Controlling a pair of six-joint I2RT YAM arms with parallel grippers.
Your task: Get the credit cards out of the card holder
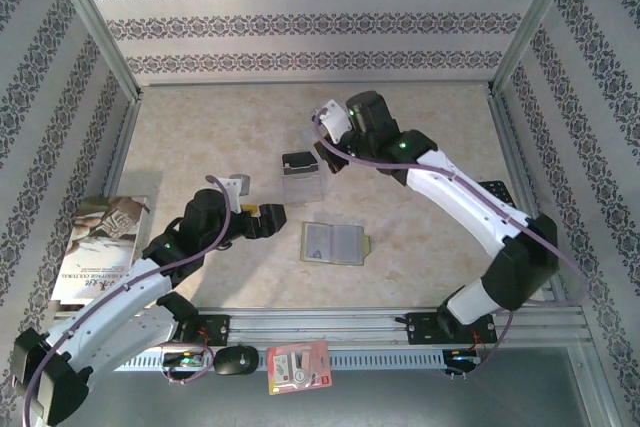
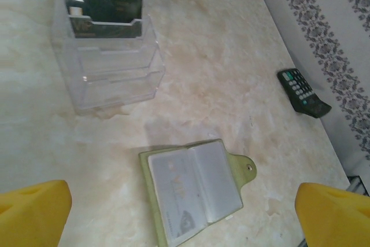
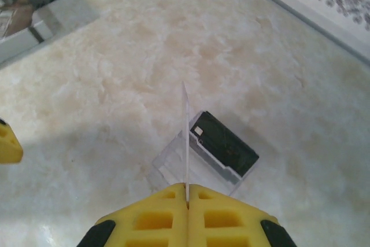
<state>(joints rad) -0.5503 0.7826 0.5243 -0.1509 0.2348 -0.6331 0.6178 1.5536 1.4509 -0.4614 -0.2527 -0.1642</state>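
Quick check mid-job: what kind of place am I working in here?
Probably a staged robot test booth, not a real room: wallpapered panels set in a metal frame, a marble-look table, and a mounting rail along its near edge.

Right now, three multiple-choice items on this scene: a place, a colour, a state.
1. Where is the black card? A in the clear stand; B under the book; C on the calculator.
2. What colour is the card holder? A red; B olive green; C blue.
3. The right gripper is: A open and empty; B shut on the pale card; C shut on the calculator.
Key: 1 A, it stands in the rear tier. 2 B, green edges frame the pockets. 3 B, closed fingers pinch the card edge-on.
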